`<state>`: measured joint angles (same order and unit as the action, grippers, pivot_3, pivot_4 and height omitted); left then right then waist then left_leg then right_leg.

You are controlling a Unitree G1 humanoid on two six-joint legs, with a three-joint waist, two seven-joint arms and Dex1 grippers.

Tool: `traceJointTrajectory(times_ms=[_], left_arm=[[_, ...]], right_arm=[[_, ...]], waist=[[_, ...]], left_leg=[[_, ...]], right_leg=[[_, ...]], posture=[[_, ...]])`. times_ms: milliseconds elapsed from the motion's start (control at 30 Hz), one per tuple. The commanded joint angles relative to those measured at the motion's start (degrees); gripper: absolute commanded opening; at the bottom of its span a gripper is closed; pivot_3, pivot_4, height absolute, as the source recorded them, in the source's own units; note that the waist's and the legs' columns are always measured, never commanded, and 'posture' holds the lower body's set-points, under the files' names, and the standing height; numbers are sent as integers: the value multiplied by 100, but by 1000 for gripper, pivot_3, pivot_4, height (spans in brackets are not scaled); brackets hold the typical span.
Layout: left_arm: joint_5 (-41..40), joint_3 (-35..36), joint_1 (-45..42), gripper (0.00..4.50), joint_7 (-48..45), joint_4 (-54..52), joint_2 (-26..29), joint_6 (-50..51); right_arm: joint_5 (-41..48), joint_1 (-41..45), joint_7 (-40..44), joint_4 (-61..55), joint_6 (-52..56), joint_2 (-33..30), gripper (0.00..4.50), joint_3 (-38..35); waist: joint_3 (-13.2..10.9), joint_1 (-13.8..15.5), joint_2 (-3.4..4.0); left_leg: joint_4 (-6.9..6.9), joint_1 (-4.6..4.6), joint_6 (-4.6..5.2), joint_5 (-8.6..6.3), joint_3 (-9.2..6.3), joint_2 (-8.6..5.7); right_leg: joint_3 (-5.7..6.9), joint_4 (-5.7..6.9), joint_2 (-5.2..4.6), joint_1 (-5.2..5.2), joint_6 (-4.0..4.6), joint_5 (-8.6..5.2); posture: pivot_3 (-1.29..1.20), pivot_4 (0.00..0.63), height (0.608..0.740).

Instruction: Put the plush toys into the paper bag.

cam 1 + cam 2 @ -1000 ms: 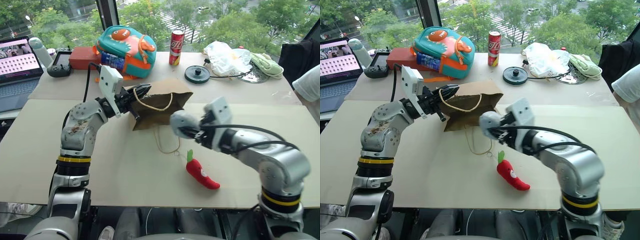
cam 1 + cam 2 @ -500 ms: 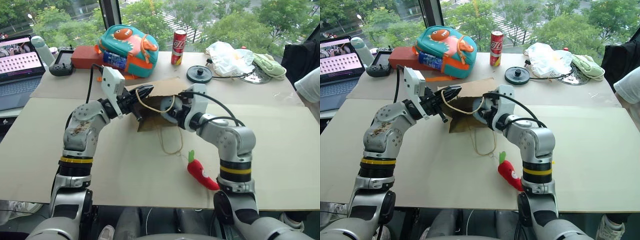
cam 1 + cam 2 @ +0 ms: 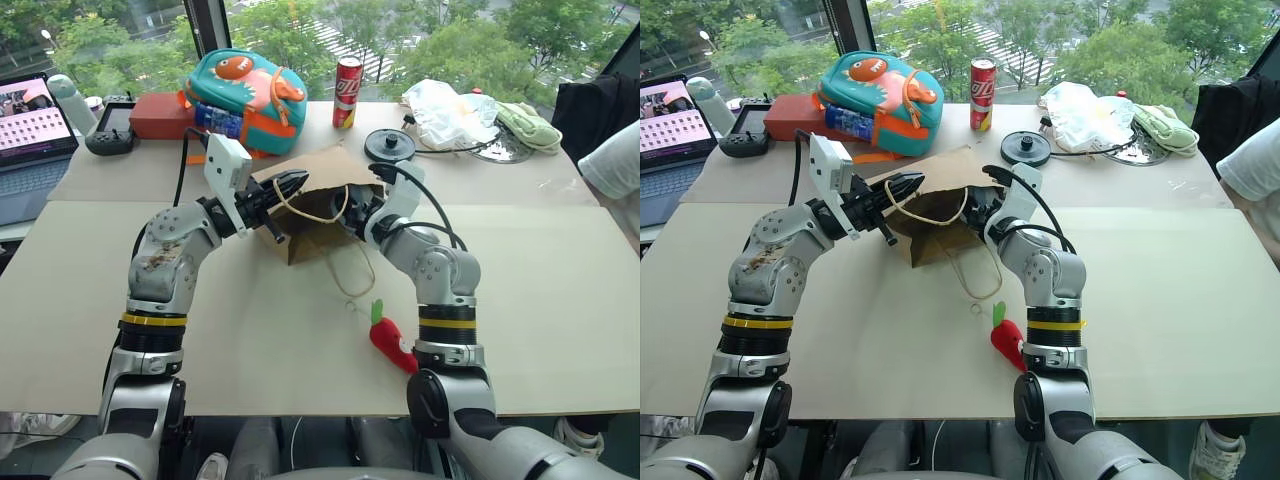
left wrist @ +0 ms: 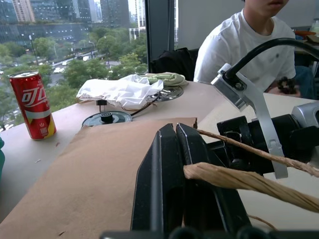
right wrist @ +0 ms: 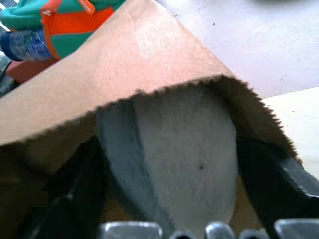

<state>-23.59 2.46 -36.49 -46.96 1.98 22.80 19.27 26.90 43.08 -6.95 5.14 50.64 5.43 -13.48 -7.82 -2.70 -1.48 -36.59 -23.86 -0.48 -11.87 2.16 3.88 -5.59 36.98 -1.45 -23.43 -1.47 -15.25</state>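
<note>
While the left tool [image 3: 287,186] pinches shut on a cord handle [image 4: 249,180] of the paper bag [image 3: 325,200] and holds its mouth up and open toward the right, the right tool [image 3: 362,208] sits pushed into that mouth. From its wrist view the grey-and-white plush toy [image 5: 174,159] lies between its two black fingers [image 5: 269,184], which stand spread well apart on either side, under the bag's serrated brown edge. I judge the toy is inside the bag and the grip on it let go, though whether the fingers touch the plush I cannot tell.

So roughly half the job looks done. The red chili toy [image 3: 392,340] lies on the tabletop at the near side, below the bag and just beside the right forearm, apart from the bag and untouched. A loose second handle [image 3: 352,275] trails on the tabletop between bag and chili. What remains, as I see it, is drawing the right tool out without dragging the grey toy along, then fetching the chili and putting it in too.
</note>
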Motion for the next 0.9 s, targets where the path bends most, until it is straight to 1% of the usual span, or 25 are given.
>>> traceJointTrajectory(times_ms=[33, 200, 300, 367, 467, 500, 567, 733, 800, 900], left_arm=[[-22, 48, -127, 0, -10, -113, 33, -126], [-27, 60, -107, 0, 29, -124, 15, -126], [-47, 77, -106, 0, 64, -128, -4, -114], [-50, 70, -110, 0, 79, -139, -14, -110], [-50, 65, -119, 0, 89, -132, -25, -113], [-50, 64, -117, 0, 86, -127, -29, -118], [-52, 62, -117, 0, 84, -120, -38, -124], [-62, 49, -109, 0, 68, -75, -42, -154], [-67, 46, -105, 0, 44, -64, -35, -152], [-71, 38, -70, 0, 1, -74, -22, -153]], right_arm=[[207, 278, 10, -298, -79, 502, 4446, 247], [300, 143, 3, -588, 161, 255, 4446, 425], [493, 4, 101, -1072, 539, 15, 4446, 387], [629, -118, 269, -1501, 861, -327, 4446, 343], [780, -440, 866, -2194, 1385, -1274, 4446, 486], [923, -679, 1282, -2555, 1560, -1803, 4446, 593], [1270, -1098, 1925, -3076, 1798, -2551, 4446, 639], [1646, -2490, 3408, -4234, 1696, -4409, 4446, 619], [1779, -3014, 3760, -4572, 1639, -4840, 4446, 585], [1738, -3420, 3766, -4768, 1556, -5000, 4446, 628]], waist=[[0, -7, 0], [-1, 3, 1], [-1, 10, 1], [-1, 16, 1], [-1, 65, 1], [-1, 87, 1], [-2, 140, 3], [-4, 147, 9], [-4, 145, 9], [-5, 95, 7]], left_leg=[[1, 0, 0, 0, 0, 0], [1, 0, 0, 0, 0, -1], [1, -2, 0, 0, 0, -1], [1, -5, 0, 0, -1, 0], [2, -14, 0, 0, -5, -3], [0, -20, 0, 0, -6, -5], [-1, -28, 0, 0, -8, -12], [1, -33, 10, -6, -11, -12], [2, -31, 10, -6, -14, -12], [-5, -20, 10, -5, -16, -11]], right_leg=[[0, 0, 0, -2, 0, 0], [-1, 0, -1, -3, 0, 0], [-1, 0, -1, -3, 0, 0], [0, 1, -1, -3, 0, 0], [2, -1, -4, -2, 0, 0], [3, -3, -5, -2, -1, 0], [3, -17, -11, -2, -3, -1], [-2, -42, -4, -6, -7, -5], [-2, -41, -2, -5, -8, -7], [-6, -35, 2, 7, -9, -8]], posture=[[0, 150, 733], [0, 150, 733], [0, 150, 733], [0, 150, 733], [0, 150, 733], [0, 150, 733], [0, 150, 733], [0, 150, 733], [0, 150, 733], [0, 150, 733]])
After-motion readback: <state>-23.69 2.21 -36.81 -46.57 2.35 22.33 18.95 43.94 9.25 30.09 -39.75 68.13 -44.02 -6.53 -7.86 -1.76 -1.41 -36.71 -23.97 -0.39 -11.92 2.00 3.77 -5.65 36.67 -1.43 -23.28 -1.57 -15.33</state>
